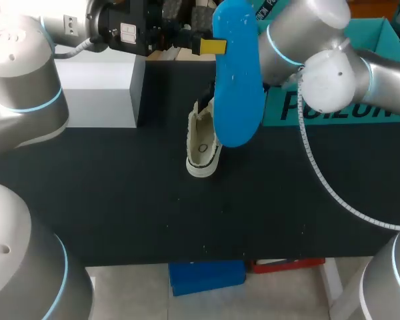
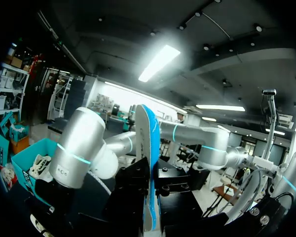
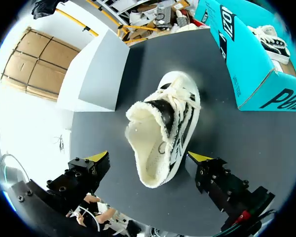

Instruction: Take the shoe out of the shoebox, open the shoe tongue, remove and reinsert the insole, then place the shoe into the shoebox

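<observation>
A white fleece-lined shoe (image 1: 203, 143) with black stripes stands on the black table (image 1: 107, 200), its opening facing up. My left gripper (image 1: 210, 45) holds a blue insole (image 1: 237, 80) upright above the shoe; in the left wrist view the insole (image 2: 149, 168) is pinched edge-on between the black fingers of the left gripper (image 2: 150, 185). My right arm (image 1: 320, 67) comes in behind the insole, which hides its gripper in the head view. In the right wrist view the right gripper (image 3: 148, 158) hangs open over the shoe (image 3: 165, 128), a yellow fingertip (image 3: 96, 158) on either side, neither touching it.
The teal shoebox (image 1: 380, 67) sits at the back right, just beyond the shoe, and holds a second shoe (image 3: 274, 39). A grey-white box (image 1: 100, 90) stands at the back left, also beside the shoe (image 3: 96, 74). Bare black tabletop lies in front of the shoe.
</observation>
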`<action>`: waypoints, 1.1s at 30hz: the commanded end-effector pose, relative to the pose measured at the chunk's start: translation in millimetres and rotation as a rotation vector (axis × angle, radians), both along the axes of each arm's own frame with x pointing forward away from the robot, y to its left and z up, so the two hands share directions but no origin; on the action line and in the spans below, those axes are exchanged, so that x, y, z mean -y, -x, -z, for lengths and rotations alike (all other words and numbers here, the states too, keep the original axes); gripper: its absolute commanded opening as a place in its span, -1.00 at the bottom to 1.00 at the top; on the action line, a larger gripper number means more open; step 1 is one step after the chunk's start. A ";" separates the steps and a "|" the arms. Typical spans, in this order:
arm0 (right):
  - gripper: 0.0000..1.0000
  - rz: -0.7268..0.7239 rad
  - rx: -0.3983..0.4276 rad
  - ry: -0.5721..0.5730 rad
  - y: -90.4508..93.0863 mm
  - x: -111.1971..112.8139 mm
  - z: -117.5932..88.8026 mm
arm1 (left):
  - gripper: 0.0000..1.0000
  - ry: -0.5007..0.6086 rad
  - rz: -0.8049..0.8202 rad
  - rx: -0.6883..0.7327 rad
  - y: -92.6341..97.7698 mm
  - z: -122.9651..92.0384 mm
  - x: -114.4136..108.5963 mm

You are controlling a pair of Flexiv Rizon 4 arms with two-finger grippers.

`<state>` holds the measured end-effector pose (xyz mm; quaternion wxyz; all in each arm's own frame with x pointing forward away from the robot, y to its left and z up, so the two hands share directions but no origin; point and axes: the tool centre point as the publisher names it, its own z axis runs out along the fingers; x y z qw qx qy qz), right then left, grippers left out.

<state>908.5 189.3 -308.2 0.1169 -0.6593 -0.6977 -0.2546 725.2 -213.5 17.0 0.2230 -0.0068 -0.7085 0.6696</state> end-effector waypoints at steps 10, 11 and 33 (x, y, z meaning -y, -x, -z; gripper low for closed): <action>1.00 -0.045 0.019 -0.198 8.1 9.6 -0.2 | -1.00 0.001 -0.003 0.001 0.6 1.3 0.9; 1.00 -0.032 0.011 -0.226 6.4 16.8 -0.7 | -1.00 0.001 -0.003 0.001 0.6 1.3 0.9; 1.00 -0.053 0.120 -0.634 2.1 26.6 -62.4 | -1.00 0.001 -0.003 0.001 0.6 1.3 0.9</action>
